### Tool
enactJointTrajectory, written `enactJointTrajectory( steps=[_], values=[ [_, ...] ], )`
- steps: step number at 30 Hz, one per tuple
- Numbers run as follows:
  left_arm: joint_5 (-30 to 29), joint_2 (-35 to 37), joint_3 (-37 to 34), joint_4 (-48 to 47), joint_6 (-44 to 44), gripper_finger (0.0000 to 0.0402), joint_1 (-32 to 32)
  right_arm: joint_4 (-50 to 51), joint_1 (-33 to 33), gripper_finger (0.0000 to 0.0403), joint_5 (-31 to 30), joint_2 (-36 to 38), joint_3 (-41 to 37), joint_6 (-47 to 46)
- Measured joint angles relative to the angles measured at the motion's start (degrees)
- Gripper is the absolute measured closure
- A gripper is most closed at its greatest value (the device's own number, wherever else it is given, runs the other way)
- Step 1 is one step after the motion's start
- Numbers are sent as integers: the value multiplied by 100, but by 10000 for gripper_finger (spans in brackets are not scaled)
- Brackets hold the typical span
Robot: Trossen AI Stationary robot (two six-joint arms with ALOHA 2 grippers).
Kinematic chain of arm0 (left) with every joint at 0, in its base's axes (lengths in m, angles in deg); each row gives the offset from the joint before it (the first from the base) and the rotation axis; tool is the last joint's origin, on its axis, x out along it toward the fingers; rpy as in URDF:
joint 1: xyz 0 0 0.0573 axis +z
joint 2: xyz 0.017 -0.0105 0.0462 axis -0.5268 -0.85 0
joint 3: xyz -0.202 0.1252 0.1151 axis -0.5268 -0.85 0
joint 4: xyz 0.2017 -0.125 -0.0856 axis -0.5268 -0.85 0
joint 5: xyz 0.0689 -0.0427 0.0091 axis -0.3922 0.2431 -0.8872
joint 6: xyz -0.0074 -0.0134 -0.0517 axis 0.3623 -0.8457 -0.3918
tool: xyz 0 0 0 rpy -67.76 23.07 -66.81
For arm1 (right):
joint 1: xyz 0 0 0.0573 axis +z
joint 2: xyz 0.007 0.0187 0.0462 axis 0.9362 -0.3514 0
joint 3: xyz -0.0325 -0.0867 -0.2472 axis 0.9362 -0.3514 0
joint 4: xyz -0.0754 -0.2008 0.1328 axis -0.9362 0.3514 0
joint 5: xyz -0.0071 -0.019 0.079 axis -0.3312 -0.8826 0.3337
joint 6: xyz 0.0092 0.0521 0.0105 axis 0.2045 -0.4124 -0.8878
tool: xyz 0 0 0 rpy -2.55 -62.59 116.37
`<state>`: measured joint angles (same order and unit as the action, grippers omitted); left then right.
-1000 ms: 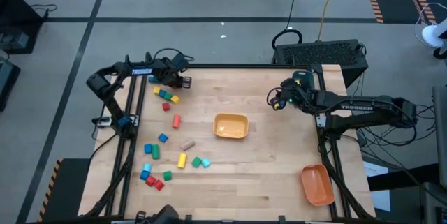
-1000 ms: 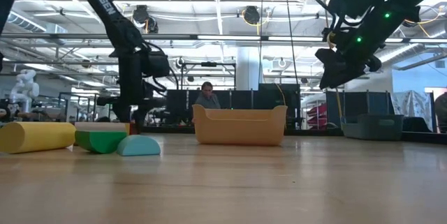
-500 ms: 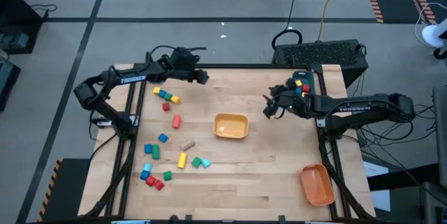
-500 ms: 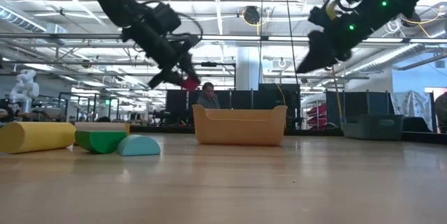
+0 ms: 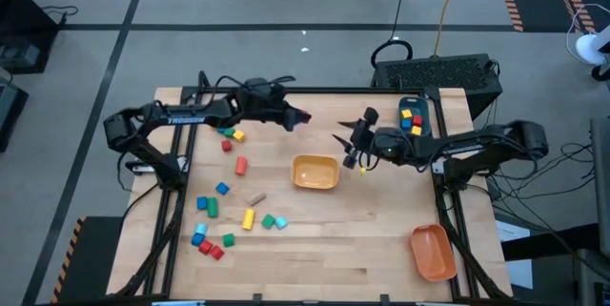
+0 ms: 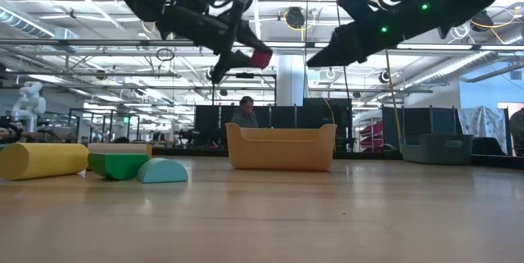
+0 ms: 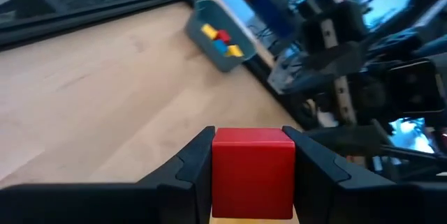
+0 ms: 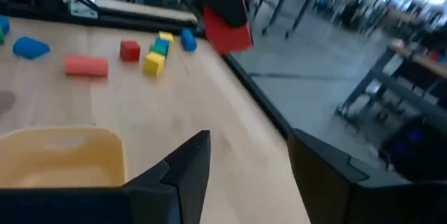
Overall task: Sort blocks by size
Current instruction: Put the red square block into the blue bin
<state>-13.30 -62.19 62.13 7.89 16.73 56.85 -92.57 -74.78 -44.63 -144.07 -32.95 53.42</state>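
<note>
Fingers of the left gripper (image 7: 253, 172) are clamped on a red cube (image 7: 253, 172), one finger on each flat side. It's up in the air, well off the bench (image 5: 381, 220), near the back edge. In the high view the left gripper (image 5: 298, 117) sits just behind & to the left of the yellow bin (image 5: 315, 172).

Right gripper (image 5: 345, 146) has its fingers spread w/ nothing in them. It hangs just beside the yellow bin's right end, tips aimed toward the left arm.

Big thing for the drop, I think: which bin. Cube is closest to the yellow bin, which lies toward the front & a bit right of the fingers. Grey tray (image 5: 413, 117) at the back right already has some blocks (image 5: 411, 119) in it, but it's well apart, past the right gripper. Left arm alone has the cube, but it's about to hand it to the right gripper, which will be the one to drop it. A cube has no long side, so turn doesn't matter much.

Low view shows how high the cube (image 6: 260, 57) is, above the bin's rim (image 6: 281, 129); can't tell that from the top. High view shows where it is over the bench. Most loose blocks (image 5: 213, 204) lie on the left side.
</note>
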Motion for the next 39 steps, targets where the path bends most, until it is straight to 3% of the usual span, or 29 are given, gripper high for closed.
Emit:
enactJointTrajectory(
  steps=[11,17,23,31,39],
  values=[
    [-25,2,4,796,-10,264,-373,-1519,60,128,318,-667,78,638],
    [-160,4,7,826,-8,264,-456,-1554,60,115,344,-1151,655,1033],
    [-173,4,7,797,-2,264,-501,-1544,60,130,235,-1481,1177,1268],
    [-109,4,7,783,24,264,-507,-1423,58,156,79,-1485,1231,1242],
    [-105,4,7,754,-23,264,-523,-1304,56,259,82,-1483,1231,1154]
  ],
)
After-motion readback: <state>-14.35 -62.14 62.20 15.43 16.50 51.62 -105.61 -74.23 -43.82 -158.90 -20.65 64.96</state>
